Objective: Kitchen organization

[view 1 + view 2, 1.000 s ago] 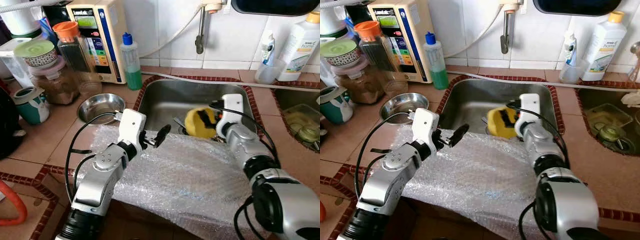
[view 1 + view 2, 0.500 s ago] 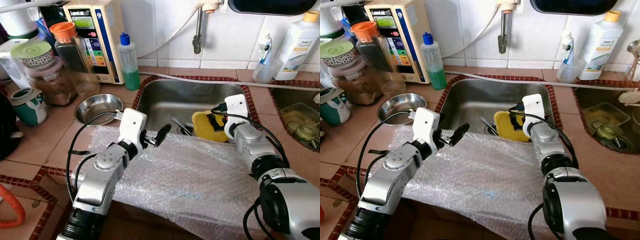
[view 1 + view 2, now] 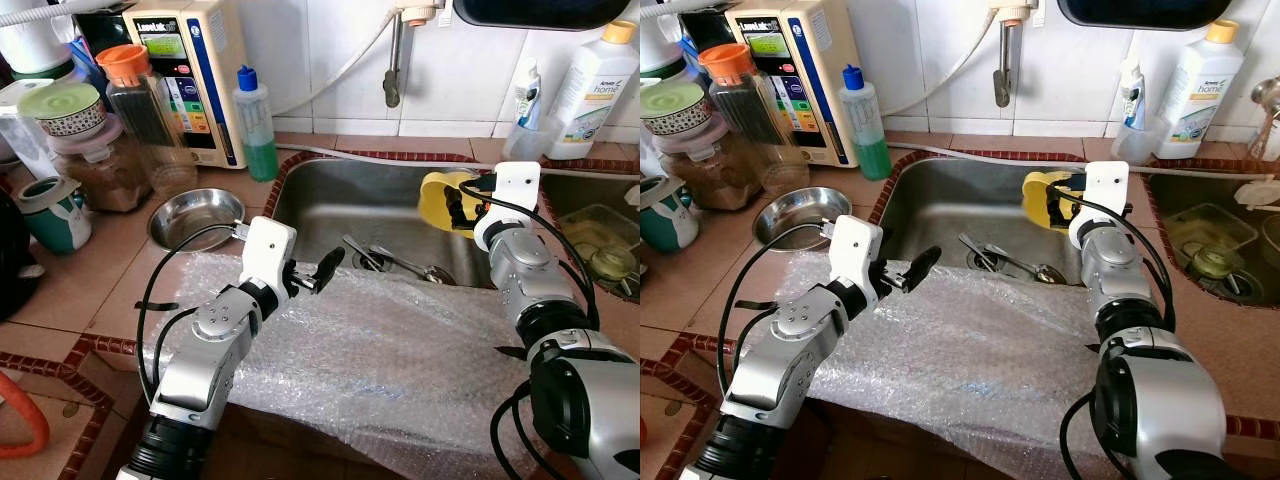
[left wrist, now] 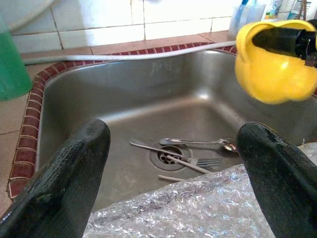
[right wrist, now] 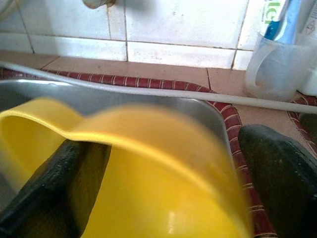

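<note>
Bubble wrap (image 3: 380,350) lies under the left gripper (image 3: 318,272), which hovers open and empty at the sink's (image 3: 330,190) near rim. Spoons and a fork (image 4: 190,153) lie around the drain, below and ahead of it. Further right, the right gripper (image 3: 458,205) is clamped on the rim of a yellow cup (image 3: 440,200), one finger inside, held above the sink's far right corner. Carrying it well probably means keeping the grip firm and clearing the rim before moving toward the counter.

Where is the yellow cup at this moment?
The right gripper holds the yellow cup above the sink's right rear part, in the head views, below the tap.
</note>
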### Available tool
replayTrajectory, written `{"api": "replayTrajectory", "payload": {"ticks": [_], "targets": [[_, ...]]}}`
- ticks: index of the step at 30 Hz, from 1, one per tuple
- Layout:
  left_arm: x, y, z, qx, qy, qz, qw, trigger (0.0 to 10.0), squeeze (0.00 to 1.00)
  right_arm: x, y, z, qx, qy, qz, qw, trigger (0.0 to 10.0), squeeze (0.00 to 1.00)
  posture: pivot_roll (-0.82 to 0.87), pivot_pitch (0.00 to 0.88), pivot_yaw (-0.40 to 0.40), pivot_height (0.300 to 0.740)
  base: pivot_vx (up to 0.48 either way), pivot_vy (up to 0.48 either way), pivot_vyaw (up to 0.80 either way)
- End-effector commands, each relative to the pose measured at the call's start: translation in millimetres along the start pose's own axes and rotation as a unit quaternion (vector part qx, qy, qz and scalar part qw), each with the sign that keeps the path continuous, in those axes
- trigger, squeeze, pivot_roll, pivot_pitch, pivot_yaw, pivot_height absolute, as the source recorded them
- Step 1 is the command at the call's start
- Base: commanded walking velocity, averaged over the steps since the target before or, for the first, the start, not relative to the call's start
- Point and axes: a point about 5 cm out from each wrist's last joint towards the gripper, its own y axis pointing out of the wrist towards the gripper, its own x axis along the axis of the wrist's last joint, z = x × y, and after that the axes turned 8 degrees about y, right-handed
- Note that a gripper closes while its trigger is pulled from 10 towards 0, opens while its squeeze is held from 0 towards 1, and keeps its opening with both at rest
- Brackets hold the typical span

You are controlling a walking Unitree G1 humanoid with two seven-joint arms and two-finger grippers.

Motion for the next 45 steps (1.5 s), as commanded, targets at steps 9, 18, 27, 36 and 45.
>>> {"api": "replayTrajectory", "payload": {"ticks": [9, 18, 27, 36, 45], "targets": [[0, 1.5, 2.9, 0.002, 0.009, 0.002, 1.0, 10.0, 0.0, -23, -3.2, 13.2, 0.101, -0.1, 0.106, 0.984, 10.0, 0.0, 0.12, 0.008, 0.095, 0.74, 0.0, 0.0, 0.0], [-2, 2.5, 5.5, 0.018, 0.016, 0.008, 1.0, 10.0, 0.0, 0, 2.0, 7.2, 0.053, -0.042, 0.042, 0.997, 10.0, 0.0, 0.12, 0.003, 0.095, 0.74, 0.0, 0.0, 0.0], [-3, -4.4, 69.3, 0.217, 0.011, 0.028, 0.976, 10.0, 0.95, 23, -4.0, 50.7, 0.143, 0.024, -0.081, 0.986, 10.0, 0.0, 0.11, 0.015, 0.099, 0.74, 0.0, 0.0, 0.0], [-9, -16.0, 113.0, 0.328, 0.013, 0.06, 0.943, 10.0, 0.99, 9, -26.9, 94.4, 0.247, 0.016, -0.097, 0.964, 10.0, 0.0, 0.11, 0.015, 0.114, 0.74, 0.0, 0.0, 0.0], [-24, -34.1, 152.1, 0.457, -0.032, 0.1, 0.883, 10.0, 0.0, -3, -57.7, 122.7, 0.338, 0.007, -0.097, 0.936, 10.0, 0.0, 0.1, 0.022, 0.128, 0.74, 0.0, 0.0, 0.0]]}}
